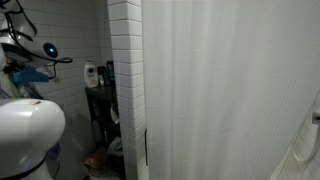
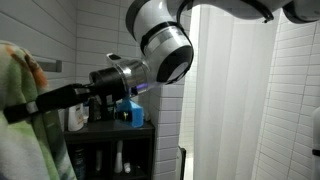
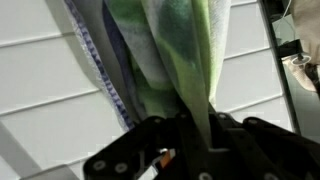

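Tool (image 3: 190, 132) is clamped on the green towel (image 3: 175, 50), which bunches at twelve o'clock against white tiles (image 3: 45, 110).

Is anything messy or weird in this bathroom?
The crumpled things heaped at the shelf's foot, and the green towel: it is scrunched into a twisted bunch, pinched in the tool, not hanging flat. The shower curtain hangs straight, and the white bottle on the shelf stands upright. Nothing looks spilled.
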`<state>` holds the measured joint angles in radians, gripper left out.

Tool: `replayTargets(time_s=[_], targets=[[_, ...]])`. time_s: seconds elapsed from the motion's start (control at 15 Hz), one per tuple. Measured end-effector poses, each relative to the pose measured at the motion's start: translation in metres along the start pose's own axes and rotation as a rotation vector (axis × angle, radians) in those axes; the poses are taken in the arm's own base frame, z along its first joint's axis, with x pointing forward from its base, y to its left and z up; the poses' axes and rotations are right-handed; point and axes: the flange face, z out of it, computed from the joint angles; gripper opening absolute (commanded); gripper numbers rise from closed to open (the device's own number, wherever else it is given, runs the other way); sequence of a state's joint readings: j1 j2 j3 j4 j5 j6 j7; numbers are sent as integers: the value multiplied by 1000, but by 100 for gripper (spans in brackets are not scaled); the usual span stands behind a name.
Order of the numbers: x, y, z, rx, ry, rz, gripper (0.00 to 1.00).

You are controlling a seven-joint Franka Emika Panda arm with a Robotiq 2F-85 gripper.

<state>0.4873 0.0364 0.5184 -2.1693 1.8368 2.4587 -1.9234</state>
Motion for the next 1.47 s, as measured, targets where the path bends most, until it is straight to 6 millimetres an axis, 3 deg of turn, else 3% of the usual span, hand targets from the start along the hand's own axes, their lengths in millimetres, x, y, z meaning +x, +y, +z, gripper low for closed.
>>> replayTargets(time_s=[0.53, 1.0, 1.47], targets=[[12, 7, -7, -24, 25, -13, 4], [46, 5, -32, -30, 141, -7, 4], [39, -12, -57, -41, 194, 26, 4]])
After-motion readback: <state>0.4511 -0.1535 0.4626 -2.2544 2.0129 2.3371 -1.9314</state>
